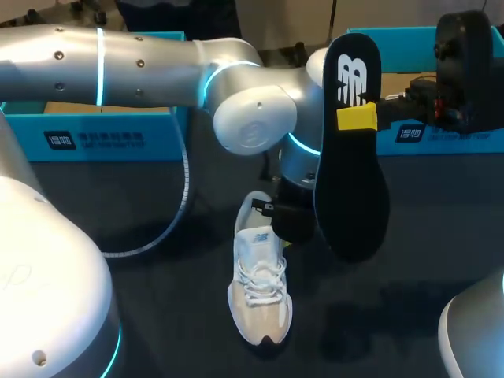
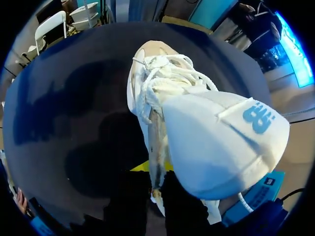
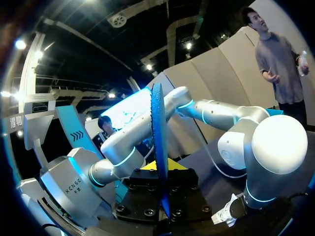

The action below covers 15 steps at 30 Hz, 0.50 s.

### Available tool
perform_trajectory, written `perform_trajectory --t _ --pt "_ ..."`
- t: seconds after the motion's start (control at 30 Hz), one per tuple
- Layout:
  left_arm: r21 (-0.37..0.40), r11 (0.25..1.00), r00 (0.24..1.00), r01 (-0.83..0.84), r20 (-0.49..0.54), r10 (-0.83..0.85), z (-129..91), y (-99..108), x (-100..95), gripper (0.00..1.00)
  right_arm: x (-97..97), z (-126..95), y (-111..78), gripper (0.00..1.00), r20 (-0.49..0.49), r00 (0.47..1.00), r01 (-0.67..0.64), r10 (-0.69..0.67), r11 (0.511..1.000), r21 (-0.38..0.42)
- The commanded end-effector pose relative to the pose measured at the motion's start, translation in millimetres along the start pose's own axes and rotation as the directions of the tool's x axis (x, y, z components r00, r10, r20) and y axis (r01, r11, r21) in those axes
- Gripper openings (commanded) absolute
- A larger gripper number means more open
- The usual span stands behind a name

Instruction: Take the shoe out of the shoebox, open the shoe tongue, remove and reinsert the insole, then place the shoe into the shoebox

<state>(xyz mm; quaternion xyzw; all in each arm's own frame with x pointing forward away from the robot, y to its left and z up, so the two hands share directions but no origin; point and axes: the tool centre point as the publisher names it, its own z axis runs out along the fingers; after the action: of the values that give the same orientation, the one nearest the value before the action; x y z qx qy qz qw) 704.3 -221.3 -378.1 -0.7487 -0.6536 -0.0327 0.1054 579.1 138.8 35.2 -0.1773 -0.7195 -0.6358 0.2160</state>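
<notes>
A white and beige shoe point(image 1: 260, 287) stands on the dark table, toe toward me. My left gripper point(image 1: 282, 224) is down at its heel end. In the left wrist view the left gripper point(image 2: 156, 184) is shut on the thin collar edge of the shoe point(image 2: 157, 83), and the white tongue point(image 2: 221, 142) with a blue logo is folded up in front. My right gripper point(image 1: 358, 116) holds the black insole point(image 1: 350, 189) upright in the air above and right of the shoe. Seen edge-on, the insole point(image 3: 158, 128) is clamped between the right gripper's point(image 3: 160, 172) fingers.
A teal shoebox part point(image 1: 87, 130) with a cardboard-coloured inside stands at the back left, and another teal box part point(image 1: 441, 118) at the back right behind the right gripper. A grey cable point(image 1: 177, 220) curves over the table left of the shoe.
</notes>
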Motion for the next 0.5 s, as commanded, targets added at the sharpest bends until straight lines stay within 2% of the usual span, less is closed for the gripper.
perform_trajectory --t 0.03,0.13,0.17,0.2,0.33,0.5 --pt "-0.005 1.0 1.0 -0.007 -0.001 0.007 2.9 0.8 -4.0 0.4 -3.2 3.0 2.0 0.0 -0.003 1.0 -0.001 0.001 1.0 0.005" --pt "-0.002 1.0 1.0 -0.002 0.02 0.002 0.8 2.4 -5.1 0.49 -3.2 3.0 2.0 0.0 -0.003 1.0 -0.001 0.001 1.0 0.005" --pt "-0.002 1.0 1.0 -0.002 0.023 0.002 -0.5 2.5 -4.7 0.63 -3.2 3.0 2.0 0.0 -0.003 1.0 -0.001 0.001 1.0 0.005" --pt "-0.012 1.0 0.999 0.001 0.037 0.0 -3.0 2.0 -3.5 1.0 -3.2 3.0 2.0 0.0 -0.003 1.0 -0.001 0.001 1.0 0.005" --pt "-0.021 1.0 0.996 0.008 0.092 -0.006 -15.3 1.3 4.4 1.0 -3.2 3.0 2.0 0.0 -0.003 1.0 -0.001 0.001 1.0 0.005" --pt "-0.026 0.999 0.978 0.026 0.207 -0.021 -44.0 1.2 16.5 1.0 -3.2 3.0 2.0 0.0 -0.003 1.0 -0.001 0.001 1.0 0.005"
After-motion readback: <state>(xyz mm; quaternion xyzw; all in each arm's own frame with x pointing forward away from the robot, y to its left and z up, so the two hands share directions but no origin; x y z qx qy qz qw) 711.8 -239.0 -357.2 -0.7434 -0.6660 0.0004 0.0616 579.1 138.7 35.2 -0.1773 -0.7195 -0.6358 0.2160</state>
